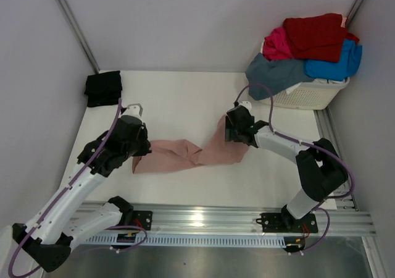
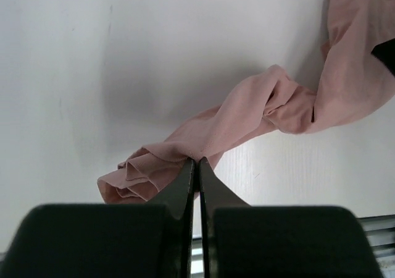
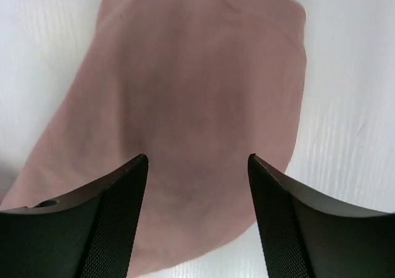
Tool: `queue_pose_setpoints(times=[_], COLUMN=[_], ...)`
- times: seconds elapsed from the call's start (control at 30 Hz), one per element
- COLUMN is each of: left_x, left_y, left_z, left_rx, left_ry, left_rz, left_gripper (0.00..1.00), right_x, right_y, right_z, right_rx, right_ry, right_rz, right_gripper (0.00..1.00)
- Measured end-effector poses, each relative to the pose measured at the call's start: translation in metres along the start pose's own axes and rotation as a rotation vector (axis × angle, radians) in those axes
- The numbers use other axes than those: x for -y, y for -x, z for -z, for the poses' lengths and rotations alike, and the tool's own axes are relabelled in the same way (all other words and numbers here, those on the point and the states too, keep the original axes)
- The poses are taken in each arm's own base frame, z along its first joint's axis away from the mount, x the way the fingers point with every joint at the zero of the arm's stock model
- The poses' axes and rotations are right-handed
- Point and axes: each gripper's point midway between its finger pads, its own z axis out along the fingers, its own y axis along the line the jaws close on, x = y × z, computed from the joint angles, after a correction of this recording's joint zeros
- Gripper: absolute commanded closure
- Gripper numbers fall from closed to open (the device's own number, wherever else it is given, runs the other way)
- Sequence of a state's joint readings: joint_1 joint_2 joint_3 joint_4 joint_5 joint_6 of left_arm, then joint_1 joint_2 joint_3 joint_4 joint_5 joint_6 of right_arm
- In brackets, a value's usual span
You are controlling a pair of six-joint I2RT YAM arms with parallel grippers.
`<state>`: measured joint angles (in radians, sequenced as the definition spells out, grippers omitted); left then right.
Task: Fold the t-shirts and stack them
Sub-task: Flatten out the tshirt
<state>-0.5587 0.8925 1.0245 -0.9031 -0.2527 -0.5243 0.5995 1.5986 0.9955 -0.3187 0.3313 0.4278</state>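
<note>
While the black t-shirt [image 1: 103,88] sits folded in the far left corner of the white table [image 1: 185,99], well apart from everything else, the action is nearer the front edge. The left gripper [image 2: 196,164] has its fingers pressed tight together, pinching the bunched left end of the dusty-pink t-shirt [image 1: 185,155]. From that pinch the pink cloth runs rightward as a twisted rope, knots up around its middle, then widens into a flatter panel lying on the table. Over that panel hangs the right gripper [image 3: 197,167], its claw spread wide with smooth pink fabric showing between the two dark fingers; neither one has closed on the cloth. Further right, in the far corner, stands a white slatted laundry basket [image 1: 315,94], heaped with a slate-blue tee [image 1: 274,73] spilling over its left rim, a magenta tee [image 1: 278,45], a red tee [image 1: 315,34] on top and a bright-blue tee [image 1: 336,65] at the right.
</note>
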Motion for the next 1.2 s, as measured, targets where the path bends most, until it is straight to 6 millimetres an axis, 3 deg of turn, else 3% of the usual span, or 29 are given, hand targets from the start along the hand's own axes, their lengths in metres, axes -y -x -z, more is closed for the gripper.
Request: queue_pose_setpoints(times=[0.17,0.53,0.67,0.9,1.03,1.1,1.13,1.2], left_x=[-0.018,-0.041,-0.046,-0.049,-0.050,-0.051,-0.051,-0.050], left_y=[-0.011,-0.024,-0.028,-0.038,-0.045,-0.048,-0.049,-0.049], left_z=[0.015,0.043,0.050,0.051,0.051,0.051,0.052,0.052], left_rx=[-0.018,-0.037,-0.037,-0.047,-0.062,-0.070,-0.073,-0.075], left_ry=[0.049,0.100,0.106,0.099,0.094,0.095,0.091,0.087], left_rz=[-0.012,-0.023,-0.014,0.000,0.001,0.003,0.004,0.005], left_gripper=[0.99,0.99,0.99,0.99,0.99,1.00,0.99,0.99], right_x=[-0.019,-0.053,-0.059,-0.051,-0.047,-0.041,-0.038,-0.031], right_y=[0.027,0.071,0.073,0.044,0.056,0.062,0.066,0.070], right_z=[-0.015,-0.038,-0.055,-0.104,-0.113,-0.117,-0.119,-0.123], right_rx=[0.029,0.089,0.083,-0.006,0.002,0.007,0.009,0.007], right_ry=[0.015,0.045,0.033,-0.051,-0.076,-0.098,-0.110,-0.131], right_rz=[0.018,0.031,0.042,0.066,0.046,0.037,0.029,0.018], right_gripper=[0.40,0.42,0.42,0.43,0.44,0.50,0.61,0.73])
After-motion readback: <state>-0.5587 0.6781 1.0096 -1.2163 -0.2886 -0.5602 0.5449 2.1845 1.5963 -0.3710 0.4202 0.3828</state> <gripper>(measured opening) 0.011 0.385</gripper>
